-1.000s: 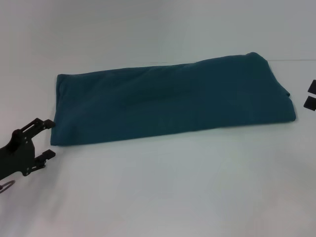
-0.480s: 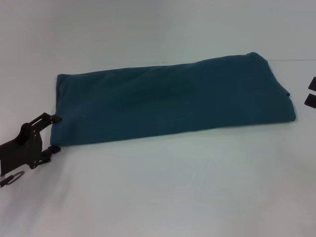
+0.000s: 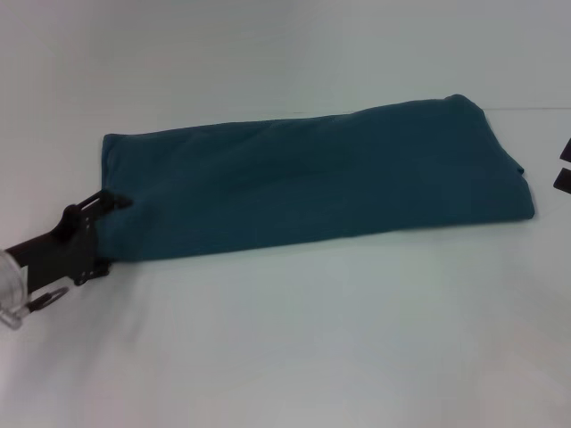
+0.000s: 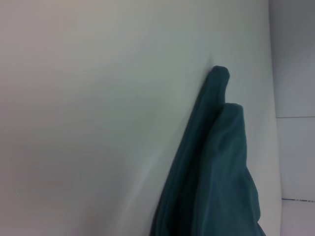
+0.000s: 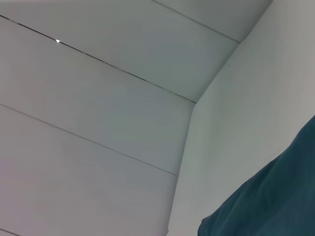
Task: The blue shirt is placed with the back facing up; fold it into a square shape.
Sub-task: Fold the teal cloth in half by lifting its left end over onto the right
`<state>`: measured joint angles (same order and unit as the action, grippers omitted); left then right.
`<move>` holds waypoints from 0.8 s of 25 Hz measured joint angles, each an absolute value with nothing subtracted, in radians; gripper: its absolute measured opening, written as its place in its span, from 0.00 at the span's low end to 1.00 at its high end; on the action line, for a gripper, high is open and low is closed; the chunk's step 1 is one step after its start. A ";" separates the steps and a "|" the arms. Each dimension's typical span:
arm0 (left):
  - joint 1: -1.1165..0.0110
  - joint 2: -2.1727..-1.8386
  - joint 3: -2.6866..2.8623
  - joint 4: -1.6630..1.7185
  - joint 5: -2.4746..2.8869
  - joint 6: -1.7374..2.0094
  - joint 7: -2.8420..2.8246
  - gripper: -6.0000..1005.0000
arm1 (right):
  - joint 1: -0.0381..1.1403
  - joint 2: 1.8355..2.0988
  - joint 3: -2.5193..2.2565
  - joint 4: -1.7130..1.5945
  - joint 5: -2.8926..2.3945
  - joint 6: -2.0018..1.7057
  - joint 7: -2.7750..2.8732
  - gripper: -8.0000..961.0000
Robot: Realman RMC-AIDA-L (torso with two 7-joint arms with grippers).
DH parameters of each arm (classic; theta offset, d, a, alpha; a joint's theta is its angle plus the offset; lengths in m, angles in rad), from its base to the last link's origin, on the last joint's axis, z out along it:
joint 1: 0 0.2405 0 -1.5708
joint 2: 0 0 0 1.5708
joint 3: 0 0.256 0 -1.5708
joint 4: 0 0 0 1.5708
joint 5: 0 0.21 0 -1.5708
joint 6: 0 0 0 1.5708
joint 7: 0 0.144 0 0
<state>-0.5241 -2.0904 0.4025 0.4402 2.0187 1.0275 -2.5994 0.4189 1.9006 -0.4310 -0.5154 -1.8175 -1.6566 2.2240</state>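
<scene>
Left end effector (image 3: 113, 230) sits at the lower left of the head view, fingers spread around the near-left corner of the blue shirt (image 3: 312, 178), apparently not yet pinched. You're handling soft, limp cloth lying mid-worktop (image 3: 339, 339); grip all layers. Right end effector (image 3: 563, 165) waits at right; it's open.

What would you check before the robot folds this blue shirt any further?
1. Blue shirt already folded into a long strip on the table: ok.
2. Left gripper at the strip's left end, fingers astride the edge: ok.
3. Left gripper closed on the fabric: not ok, the jaws look open.
4. Right gripper ready at the right end: ok, it's open, though only a sliver shows at the picture's edge, apart from the shirt.
5. Strip lying flat: ok.
</scene>
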 joint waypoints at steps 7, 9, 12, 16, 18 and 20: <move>-0.551 -2.093 0.421 0.437 2.018 0.975 -2.585 0.83 | 0.420 1.900 -0.428 -0.515 -1.812 -1.654 2.222 0.75; -0.549 -2.093 0.423 0.444 2.017 0.980 -2.571 0.82 | 0.420 1.899 -0.426 -0.515 -1.811 -1.653 2.224 0.75; -0.545 -2.094 0.425 0.460 2.012 1.000 -2.532 0.81 | 0.420 1.899 -0.417 -0.515 -1.810 -1.652 2.226 0.75; -0.549 -2.093 0.435 0.463 2.014 1.006 -2.513 0.77 | 0.419 1.899 -0.410 -0.515 -1.810 -1.646 2.226 0.75; -0.549 -2.093 0.439 0.465 2.015 1.006 -2.512 0.69 | 0.419 1.899 -0.410 -0.515 -1.810 -1.646 2.226 0.75; -0.549 -2.092 0.445 0.465 2.016 1.006 -2.512 0.62 | 0.419 1.899 -0.410 -0.515 -1.811 -1.645 2.225 0.75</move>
